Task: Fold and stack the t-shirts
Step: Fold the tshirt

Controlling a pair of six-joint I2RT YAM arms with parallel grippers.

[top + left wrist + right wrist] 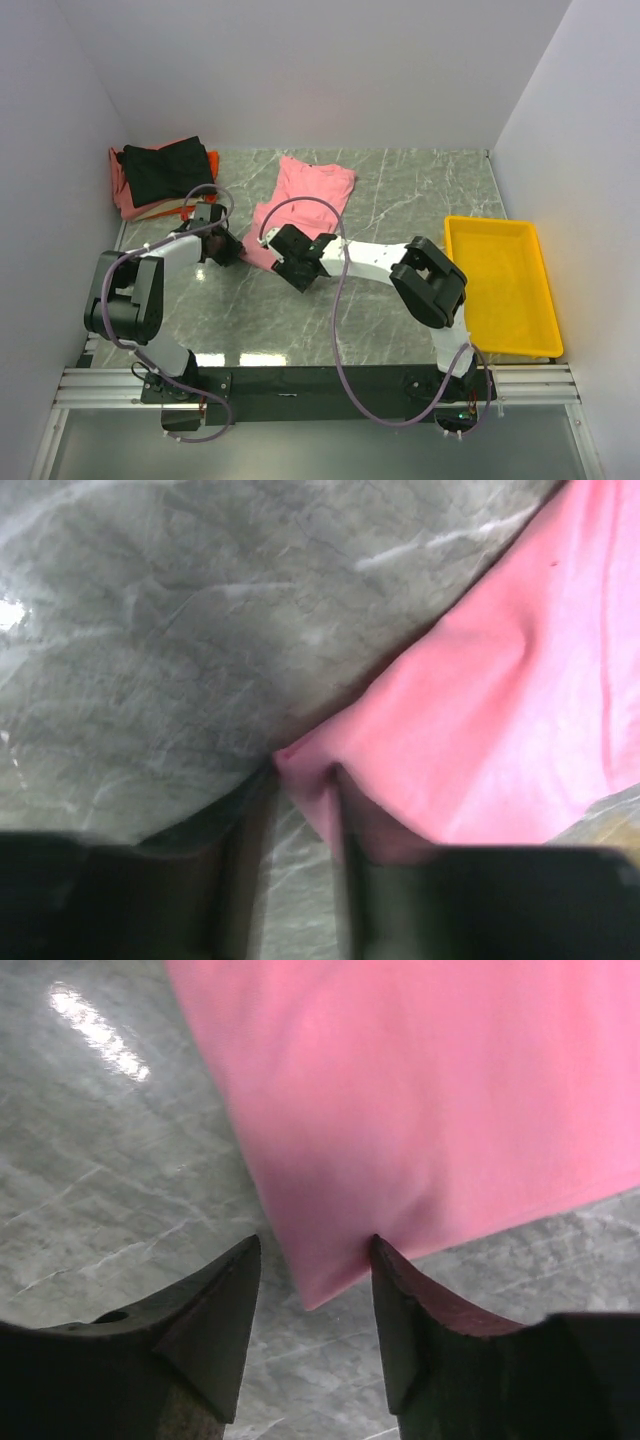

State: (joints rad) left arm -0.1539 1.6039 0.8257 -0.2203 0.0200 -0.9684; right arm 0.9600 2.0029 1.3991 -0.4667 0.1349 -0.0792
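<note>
Currently on the surface [420,190]: grey marble-patterned top, carrying every item listed below.
Salmon-pink t-shirt [300,205]: unfolded, lying flat in the middle toward the back, slanting from the back down to the near left; lightly rumpled.
Left end effector [300,780]: lowered at the shirt's near left corner. Jaws partway open, with the cloth corner lying between the fingers (bare surface shows in the gap); the cloth touches one finger and is not pinched.
Right end effector [315,1242]: lowered at the shirt's near right corner. Fingers stand apart, the corner tip sits in the gap and one fingertip meets the hem; nothing is clamped.
Stack of folded t-shirts [160,180]: back left corner, close to the wall.
Black t-shirt [170,168]: top of that stack.
Orange-red t-shirt [211,160]: edge showing under the black one.
Pink folded t-shirt [122,190]: showing at the stack's left side (exact layer order unclear).
Yellow plastic bin [500,345]: right side of the surface, well apart from the spread shirt.
</note>
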